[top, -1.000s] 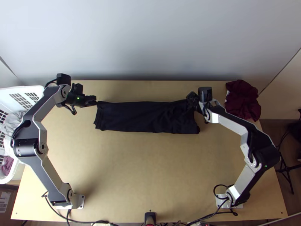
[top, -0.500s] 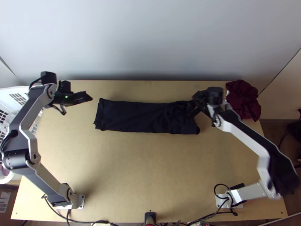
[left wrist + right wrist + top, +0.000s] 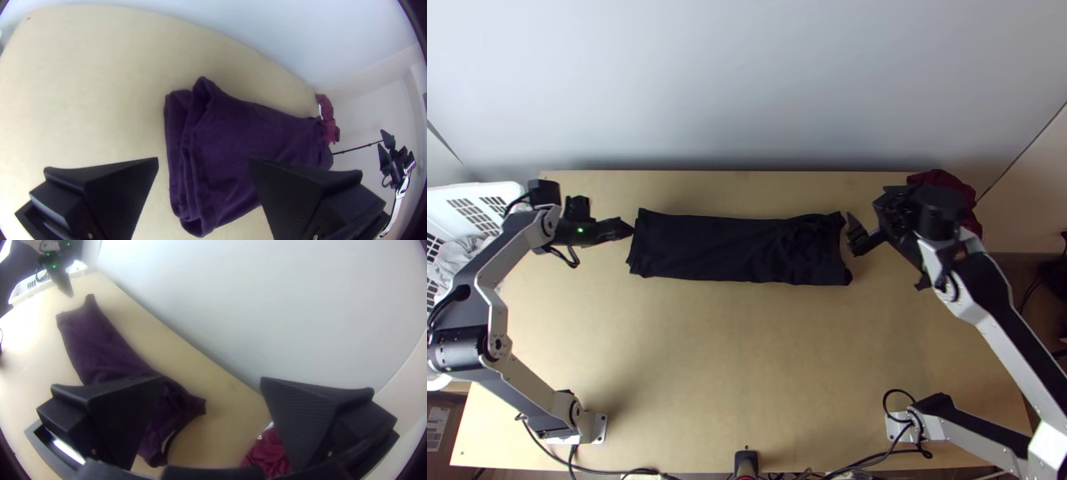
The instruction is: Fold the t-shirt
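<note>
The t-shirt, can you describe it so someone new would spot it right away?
Find the light wooden table by the pale wall. Toward its far edge, the t-shirt lies as a long, dark, narrow strip. It is folded and fairly flat, unlike the bunched maroon cloth at the table's far right corner.

Plain t-shirt (image 3: 731, 248), near-black from above and deep purple in both wrist views, with a small white patch in the right wrist view. Crumpled cloth (image 3: 267, 455) in maroon, with a little white. Table (image 3: 707, 360) in pale tan wood; wall (image 3: 747, 88) in plain pale blue-grey. White basket (image 3: 487, 192) with a slotted pattern. 2 arms in silver-grey and black. Left gripper (image 3: 632, 228) and right gripper (image 3: 863, 220), both black; finely ribbed pattern on black fingers (image 3: 302, 418).
</note>
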`<action>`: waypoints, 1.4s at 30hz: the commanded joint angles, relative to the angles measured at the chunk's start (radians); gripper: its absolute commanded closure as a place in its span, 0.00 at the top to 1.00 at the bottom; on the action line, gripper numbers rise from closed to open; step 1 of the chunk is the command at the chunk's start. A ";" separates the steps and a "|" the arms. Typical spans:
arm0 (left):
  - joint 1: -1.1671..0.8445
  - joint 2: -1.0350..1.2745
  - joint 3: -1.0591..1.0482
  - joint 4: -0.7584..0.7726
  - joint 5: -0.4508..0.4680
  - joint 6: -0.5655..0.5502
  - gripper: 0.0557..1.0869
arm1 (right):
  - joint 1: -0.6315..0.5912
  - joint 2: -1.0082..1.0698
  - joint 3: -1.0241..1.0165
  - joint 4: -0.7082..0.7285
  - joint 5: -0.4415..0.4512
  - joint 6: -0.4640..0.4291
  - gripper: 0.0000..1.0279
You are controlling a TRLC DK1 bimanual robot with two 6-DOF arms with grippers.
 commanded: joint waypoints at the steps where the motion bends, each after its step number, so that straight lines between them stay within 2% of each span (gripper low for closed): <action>1: -0.042 0.078 0.013 0.026 0.026 -0.017 0.95 | 0.009 -0.071 0.079 -0.115 0.016 0.059 0.97; 13: -0.071 0.198 0.088 0.021 0.025 -0.008 0.95 | 0.039 -0.079 0.122 -0.162 0.039 0.108 0.96; 29: -0.116 0.224 0.116 0.018 0.020 0.014 0.93 | 0.049 -0.063 0.128 -0.167 0.042 0.138 0.96; 30: -0.117 0.222 0.116 0.020 0.022 0.017 0.85 | 0.049 -0.065 0.128 -0.168 0.042 0.138 0.96; 31: -0.119 0.222 0.117 0.024 0.025 0.018 0.72 | 0.050 -0.065 0.131 -0.170 0.042 0.138 0.96; 32: -0.122 0.224 0.119 0.027 0.028 0.018 0.55 | 0.050 -0.065 0.136 -0.174 0.042 0.138 0.96; 34: -0.129 0.227 0.123 0.030 0.036 0.012 0.07 | 0.049 -0.068 0.140 -0.184 0.042 0.138 0.96; 35: -0.131 0.230 0.125 0.029 0.043 0.006 0.04 | 0.049 -0.069 0.140 -0.188 0.042 0.138 0.96; 42: -0.091 0.170 0.100 0.015 0.125 -0.057 0.03 | 0.049 -0.077 0.131 -0.199 0.042 0.174 0.96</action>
